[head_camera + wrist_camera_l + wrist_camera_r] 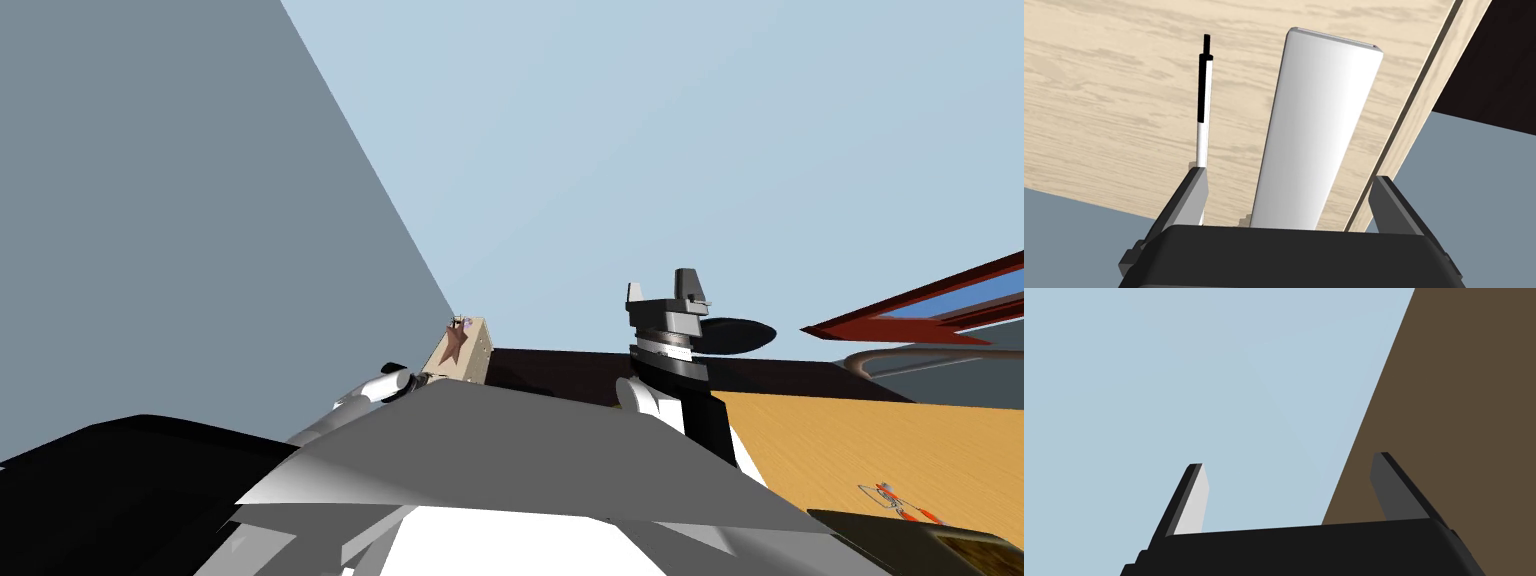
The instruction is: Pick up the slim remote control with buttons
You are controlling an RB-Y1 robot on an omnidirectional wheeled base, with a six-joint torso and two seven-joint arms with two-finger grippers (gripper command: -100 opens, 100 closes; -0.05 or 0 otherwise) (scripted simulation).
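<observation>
Head, right gripper (665, 288): raised
Head, left arm (385, 385): low, stretched forward
Left wrist, left gripper (1289, 174): fingers apart, astride remote's near end
Left wrist, remote (1319, 130): white, flat on wood top (1099, 100), along its edge
Left wrist, pen (1203, 110): beside remote, apart
Right wrist, right gripper: fingers apart, nothing between

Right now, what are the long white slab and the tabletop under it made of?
The slim white rectangular slab looks smooth, maybe plastic: plain, soft sheen, no grain. The pale tabletop looks like wood: brown grain streaks run across it.
</observation>
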